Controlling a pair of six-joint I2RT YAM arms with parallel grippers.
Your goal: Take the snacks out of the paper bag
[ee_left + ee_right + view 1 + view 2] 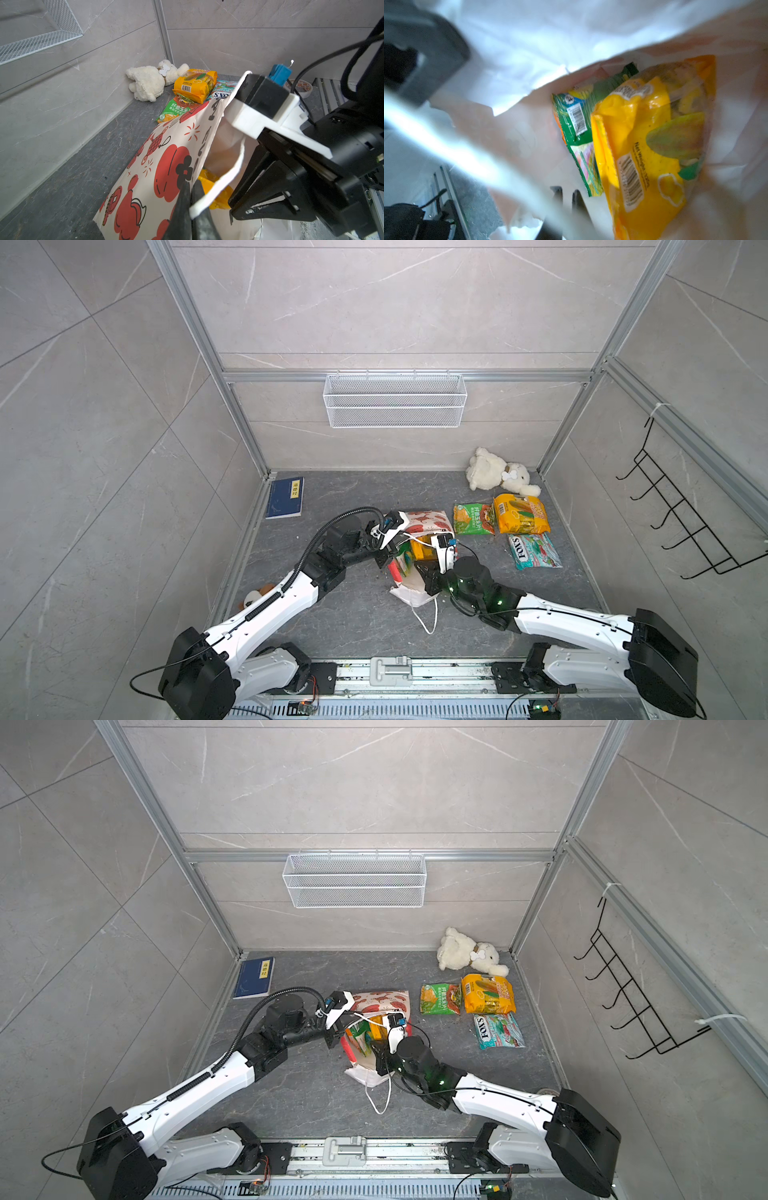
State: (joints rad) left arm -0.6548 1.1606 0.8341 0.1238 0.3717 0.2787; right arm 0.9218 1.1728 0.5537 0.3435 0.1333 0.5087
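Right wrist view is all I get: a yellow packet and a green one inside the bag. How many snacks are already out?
Observer: Three. In both top views they lie right of the paper bag: a green packet, a yellow-orange packet and a FOX'S packet.
Operator: What is holding the bag's mouth open?
Observer: The left gripper, shut on the bag's printed wall at the rim.
Operator: Is anything crowding the drop spot?
Observer: A white plush toy lies in the far right corner, just behind the yellow-orange packet.
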